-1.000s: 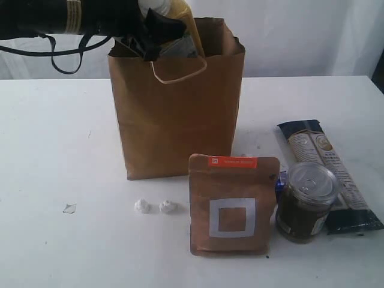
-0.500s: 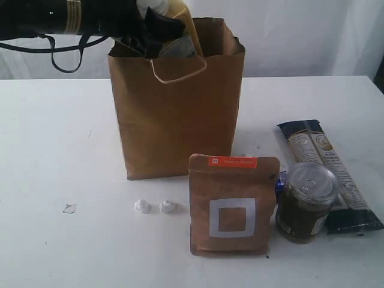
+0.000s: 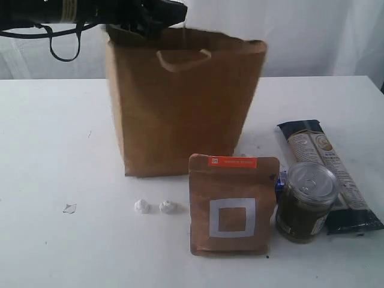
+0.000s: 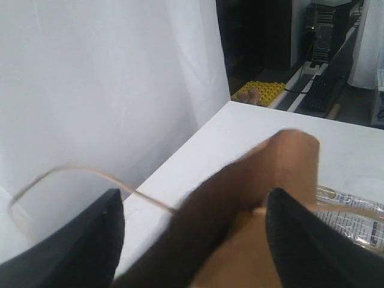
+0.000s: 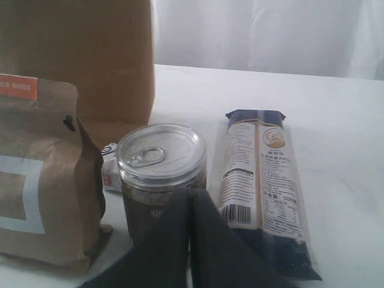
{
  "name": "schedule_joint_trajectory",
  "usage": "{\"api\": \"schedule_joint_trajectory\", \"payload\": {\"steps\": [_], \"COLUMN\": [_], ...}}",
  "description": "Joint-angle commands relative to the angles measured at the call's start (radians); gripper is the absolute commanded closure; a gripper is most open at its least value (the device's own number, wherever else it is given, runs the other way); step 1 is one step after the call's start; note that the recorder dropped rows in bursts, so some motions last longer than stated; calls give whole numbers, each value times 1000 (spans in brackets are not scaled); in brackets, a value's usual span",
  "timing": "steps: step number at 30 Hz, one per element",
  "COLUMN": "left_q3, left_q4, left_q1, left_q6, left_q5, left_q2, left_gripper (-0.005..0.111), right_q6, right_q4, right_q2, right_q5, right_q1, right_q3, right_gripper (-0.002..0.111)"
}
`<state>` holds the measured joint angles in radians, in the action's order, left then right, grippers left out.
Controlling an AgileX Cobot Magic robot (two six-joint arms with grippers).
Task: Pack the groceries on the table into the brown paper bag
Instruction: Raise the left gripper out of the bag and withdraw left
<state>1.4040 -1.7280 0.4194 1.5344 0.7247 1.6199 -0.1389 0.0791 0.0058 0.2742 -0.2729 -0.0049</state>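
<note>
The brown paper bag (image 3: 180, 102) stands upright at the back middle of the table (image 3: 54, 150), its outline blurred. My left gripper (image 3: 161, 13) hangs over the bag's top left rim. In the left wrist view the left gripper (image 4: 195, 193) is open, with only the blurred bag rim (image 4: 252, 186) between its fingers. In front of the bag stand the brown square-marked pouch (image 3: 234, 204) and the small dark jar (image 3: 306, 201). The long navy-tan packet (image 3: 329, 174) lies to the right. My right gripper (image 5: 191, 204) is shut, empty, close to the jar (image 5: 161, 174). No yellow bottle shows.
Two white crumpled bits (image 3: 142, 206) (image 3: 168, 206) and a small scrap (image 3: 69, 208) lie left of the pouch. A small white-and-red item (image 5: 111, 174) sits behind the jar. A white curtain backs the table.
The yellow bottle held at the bag's mouth has dropped out of sight. The left jaws have widened and lifted a little. The bag now looks wider and has shifted.
</note>
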Motion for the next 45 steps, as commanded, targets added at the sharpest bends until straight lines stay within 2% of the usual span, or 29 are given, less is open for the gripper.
{"api": "schedule_joint_trajectory", "payload": {"steps": [1, 11, 17, 26, 45], "left_q3": [5, 5, 5, 2, -214], "left_q4": [-1, -1, -5, -16, -16], "left_q1": [-1, -1, -1, -1, 1], "left_q6": [13, 18, 65, 115, 217], "left_q5": [12, 14, 74, 61, 120], "left_q2": [-14, -14, -18, -124, -368], "left_gripper": [37, 37, 37, 37, 39], "right_q6": [-3, -3, -3, -3, -3], "right_q4": [0, 0, 0, 0, 0], "right_q2": [-6, -6, -6, -6, -6], "right_q5": [-10, -10, -10, -12, -10], "right_q1": [4, 4, 4, 4, 4], "right_q3": [5, 5, 5, 5, 5], "right_gripper": [108, 108, 108, 108, 108]}}
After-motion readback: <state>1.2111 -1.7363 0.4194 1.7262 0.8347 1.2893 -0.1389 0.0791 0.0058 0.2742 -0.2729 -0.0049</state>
